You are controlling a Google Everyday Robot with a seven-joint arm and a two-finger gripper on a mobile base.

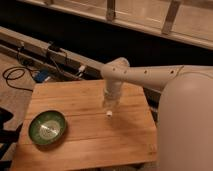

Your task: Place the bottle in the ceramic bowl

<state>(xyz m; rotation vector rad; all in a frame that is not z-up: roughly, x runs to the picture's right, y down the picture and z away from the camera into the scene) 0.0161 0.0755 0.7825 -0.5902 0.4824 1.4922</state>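
Observation:
The white bottle (109, 111) hangs cap down from my gripper (110, 104), just above the middle of the wooden table (90, 147). The gripper points straight down from the white arm that reaches in from the right, and it is shut on the bottle's upper part, which hides most of the bottle. The green ceramic bowl (47, 127) sits empty on the table near its front left corner, well to the left of and nearer than the gripper.
My white arm and body (185, 125) fill the right side. Cables and a blue object (40, 75) lie on the floor behind the table's left end. A dark ledge with a railing (110, 10) runs along the back.

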